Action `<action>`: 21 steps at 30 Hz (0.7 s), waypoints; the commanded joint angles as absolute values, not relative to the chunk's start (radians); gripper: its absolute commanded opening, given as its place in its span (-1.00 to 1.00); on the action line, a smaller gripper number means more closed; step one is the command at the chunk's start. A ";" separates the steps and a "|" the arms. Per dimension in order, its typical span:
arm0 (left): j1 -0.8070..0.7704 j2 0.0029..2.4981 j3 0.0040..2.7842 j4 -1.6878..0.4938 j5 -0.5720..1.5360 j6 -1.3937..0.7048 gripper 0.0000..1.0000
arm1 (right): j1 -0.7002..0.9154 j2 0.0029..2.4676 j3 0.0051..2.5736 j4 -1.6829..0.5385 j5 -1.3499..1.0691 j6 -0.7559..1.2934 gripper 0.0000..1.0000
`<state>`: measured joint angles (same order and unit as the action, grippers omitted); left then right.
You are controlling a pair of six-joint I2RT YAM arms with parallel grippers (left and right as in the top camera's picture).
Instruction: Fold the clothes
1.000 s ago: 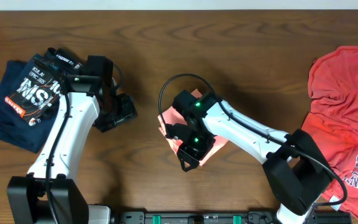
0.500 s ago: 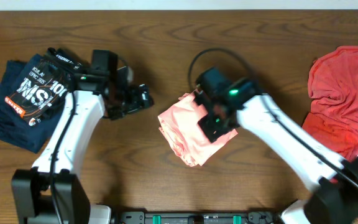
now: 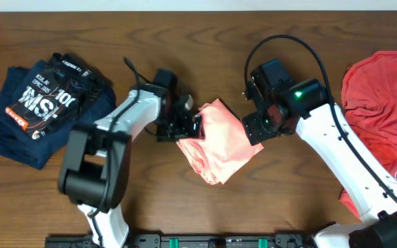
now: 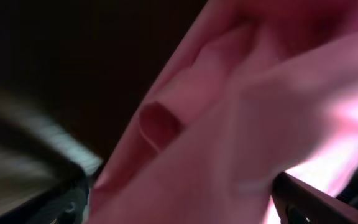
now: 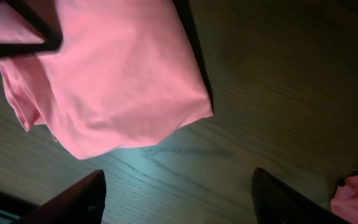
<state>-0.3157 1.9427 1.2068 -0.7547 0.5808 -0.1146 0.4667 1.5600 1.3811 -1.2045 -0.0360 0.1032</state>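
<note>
Starting at the left edge of the worktop (image 3: 150, 193), a navy T-shirt (image 3: 36, 103) lies crumpled. The left pincer (image 3: 190, 125) meets the left rim of the pink T-shirt (image 3: 219, 141); its fingers (image 4: 309, 199) are spread, with cloth bulging between them. This shirt lies bundled midway between the left and right edges. The right pincer (image 3: 253, 127), spread and empty, sits at the bundle's right rim. A red T-shirt (image 3: 384, 96) lies at the right edge.

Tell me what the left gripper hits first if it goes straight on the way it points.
The pink T-shirt. The left gripper points at the folded bundle's edge, and its wrist view is filled with pink cloth, so contact looks imminent or already made; depth is unclear.
</note>
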 commanded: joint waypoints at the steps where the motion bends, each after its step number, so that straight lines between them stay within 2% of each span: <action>1: -0.347 2.012 1.195 -0.772 0.584 -0.086 0.88 | 0.461 1.560 1.387 -1.205 -0.027 0.119 0.45; 2: -0.356 2.026 1.195 -0.775 0.584 -0.086 0.83 | 0.459 1.560 1.387 -1.204 -0.027 0.119 0.46; 3: -0.363 2.036 1.195 -0.775 0.584 -0.086 0.70 | 0.457 1.560 1.387 -1.204 -0.027 0.119 0.47; 5: -0.370 2.041 1.195 -0.772 0.583 -0.086 0.18 | 0.455 1.560 1.387 -1.205 -0.027 0.119 0.46; 7: -0.367 2.038 1.196 -0.764 0.582 -0.086 -0.47 | 0.455 1.560 1.387 -1.205 -0.027 0.119 0.46; 8: -0.361 2.036 1.200 -0.762 0.573 -0.086 -0.73 | 0.454 1.560 1.387 -1.206 -0.027 0.119 0.46; 9: -0.351 2.033 1.207 -0.766 0.551 -0.086 -0.84 | 0.453 1.560 1.387 -1.208 -0.026 0.119 0.45; 15: -0.239 1.988 1.299 -0.858 0.292 -0.088 -0.88 | 0.427 1.560 1.387 -1.214 -0.023 0.119 0.43; 21: -0.065 1.875 1.449 -0.903 0.127 -0.086 -0.88 | 0.376 1.560 1.387 -1.220 -0.023 0.119 0.43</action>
